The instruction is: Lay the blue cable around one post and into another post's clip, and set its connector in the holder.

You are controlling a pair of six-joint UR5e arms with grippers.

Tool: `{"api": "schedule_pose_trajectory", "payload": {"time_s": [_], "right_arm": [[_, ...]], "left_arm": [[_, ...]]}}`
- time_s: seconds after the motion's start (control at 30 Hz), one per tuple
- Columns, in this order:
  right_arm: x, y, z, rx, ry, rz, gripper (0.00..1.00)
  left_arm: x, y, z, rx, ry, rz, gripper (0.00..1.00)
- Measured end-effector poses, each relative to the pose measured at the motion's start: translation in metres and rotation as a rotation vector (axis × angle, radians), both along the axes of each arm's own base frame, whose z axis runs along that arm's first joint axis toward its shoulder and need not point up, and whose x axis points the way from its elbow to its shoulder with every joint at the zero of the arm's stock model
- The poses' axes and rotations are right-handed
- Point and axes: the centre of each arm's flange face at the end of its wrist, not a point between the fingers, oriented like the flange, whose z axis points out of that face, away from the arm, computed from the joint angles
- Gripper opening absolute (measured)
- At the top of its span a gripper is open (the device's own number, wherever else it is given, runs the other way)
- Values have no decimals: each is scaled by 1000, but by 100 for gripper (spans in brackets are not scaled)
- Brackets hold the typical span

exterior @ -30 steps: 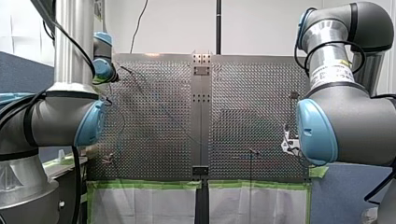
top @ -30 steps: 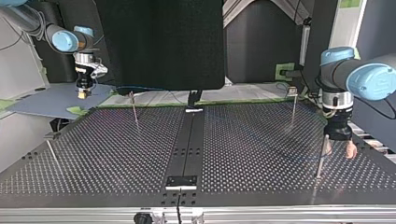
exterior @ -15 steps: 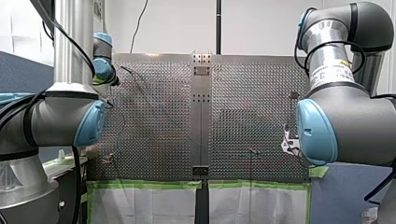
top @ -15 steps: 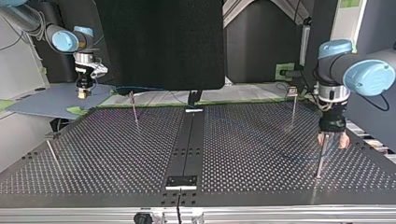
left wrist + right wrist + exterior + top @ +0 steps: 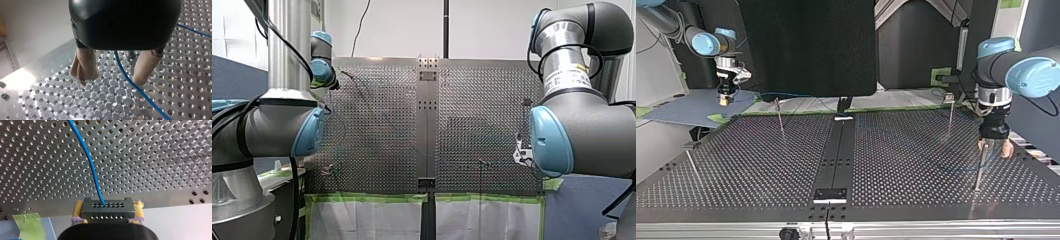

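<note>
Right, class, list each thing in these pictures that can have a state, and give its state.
blue cable: ungripped, one end in the connector.
connector: gripped, held off the table.
left gripper: open, fingers either side of the blue cable.
right gripper: shut on the connector.

Bright bare metal on the table [image 5: 62, 105], perforated, glossy with glare. Smooth, slightly shiny plastic sheath on the blue cable [image 5: 91, 170]. Matt dark grey on the connector [image 5: 107, 206], plastic by the look. Beige pads [image 5: 85, 67] of my left tool [image 5: 111, 80] wrinkled like wrapped tape; black housing [image 5: 125, 22] smooth, half-glossy. Yellow pads [image 5: 77, 211] of my right tool [image 5: 107, 213] dull. Green tape [image 5: 30, 225] matt, paper-like.
</note>
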Motion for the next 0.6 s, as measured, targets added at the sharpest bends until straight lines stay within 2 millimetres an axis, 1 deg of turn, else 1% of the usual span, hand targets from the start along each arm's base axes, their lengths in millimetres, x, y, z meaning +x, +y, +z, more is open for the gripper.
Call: {"api": "schedule_pose_trajectory", "payload": {"time_s": [0.1,0.33,0.6], "right_arm": [[0,0,0,0,0,0,0],[0,0,0,-2,-3,0,0],[0,0,0,-2,-7,0,0]], "left_arm": [[-2,0,1,11,8,9,100],[-11,2,11,44,5,43,100],[-17,-4,7,45,14,18,100]]}}
